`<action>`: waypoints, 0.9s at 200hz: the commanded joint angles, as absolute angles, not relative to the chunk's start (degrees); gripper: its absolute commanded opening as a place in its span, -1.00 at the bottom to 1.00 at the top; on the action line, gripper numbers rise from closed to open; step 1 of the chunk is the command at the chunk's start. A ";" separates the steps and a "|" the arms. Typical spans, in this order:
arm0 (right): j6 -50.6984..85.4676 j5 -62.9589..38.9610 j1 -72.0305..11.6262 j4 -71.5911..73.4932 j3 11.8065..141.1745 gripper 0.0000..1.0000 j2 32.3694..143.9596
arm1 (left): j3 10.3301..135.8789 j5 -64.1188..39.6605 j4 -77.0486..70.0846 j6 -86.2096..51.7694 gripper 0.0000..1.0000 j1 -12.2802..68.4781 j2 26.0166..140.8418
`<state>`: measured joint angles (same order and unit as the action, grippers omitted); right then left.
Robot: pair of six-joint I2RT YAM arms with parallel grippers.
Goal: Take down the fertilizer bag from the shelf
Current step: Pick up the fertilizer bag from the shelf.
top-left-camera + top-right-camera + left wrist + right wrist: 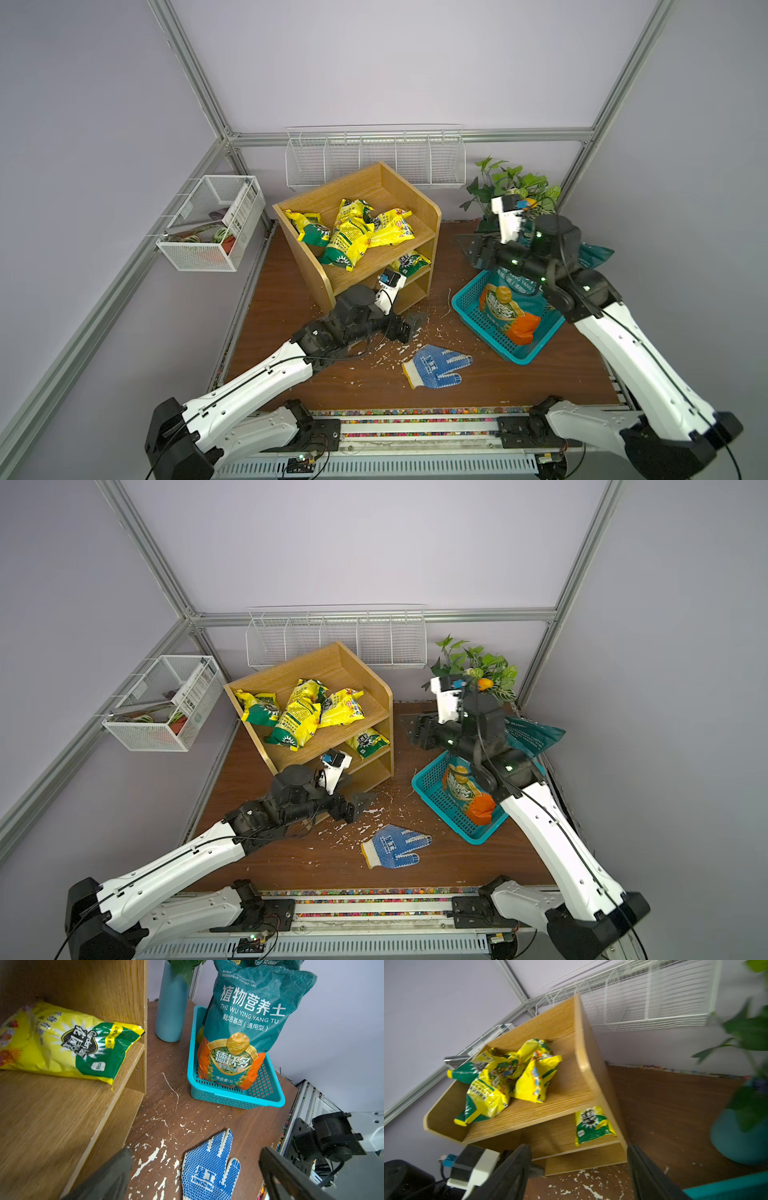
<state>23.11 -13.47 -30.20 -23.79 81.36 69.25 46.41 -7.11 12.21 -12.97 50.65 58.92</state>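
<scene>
Since one yellow-and-green fertilizer bag (409, 262) lies alone on the middle tier of the shelf (432, 216), at the open front with a corner reaching the board's edge, it looks the easiest pick; more fertilizer bags (353, 237) are heaped on the shelf's top tier. Just in front of the shelf, the left gripper (409, 325) sits well above the table (519, 386), claw apart and empty. Off the shelf's closed side board, the right gripper (473, 249) faces it, claw likewise apart, holding nothing. The reach would go best, I judge, by coming level with the tier, pinching the bag's near seam, and drawing it straight out without nudging the shelf.
</scene>
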 commanded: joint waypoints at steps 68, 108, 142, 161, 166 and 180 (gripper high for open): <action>23.25 -5.80 -40.96 -10.98 84.97 0.57 81.74 | 40.87 -0.08 13.21 -14.57 1.00 50.93 55.10; 28.45 -11.96 -37.18 -2.29 85.27 0.54 86.46 | 40.60 -0.37 11.26 -14.99 1.00 50.89 55.55; 30.70 -14.99 -37.99 1.53 86.80 0.36 89.51 | 39.74 0.00 10.53 -15.38 1.00 50.89 55.32; 32.76 -17.19 -38.13 2.84 87.18 0.25 91.07 | 39.46 0.00 10.55 -15.47 1.00 50.89 55.37; 33.16 -17.39 -38.23 3.15 87.13 0.20 91.29 | 39.46 0.00 10.64 -15.51 1.00 50.89 55.40; 33.65 -17.49 -38.35 3.73 86.82 -0.10 91.42 | 39.38 0.00 10.64 -15.62 1.00 50.89 55.35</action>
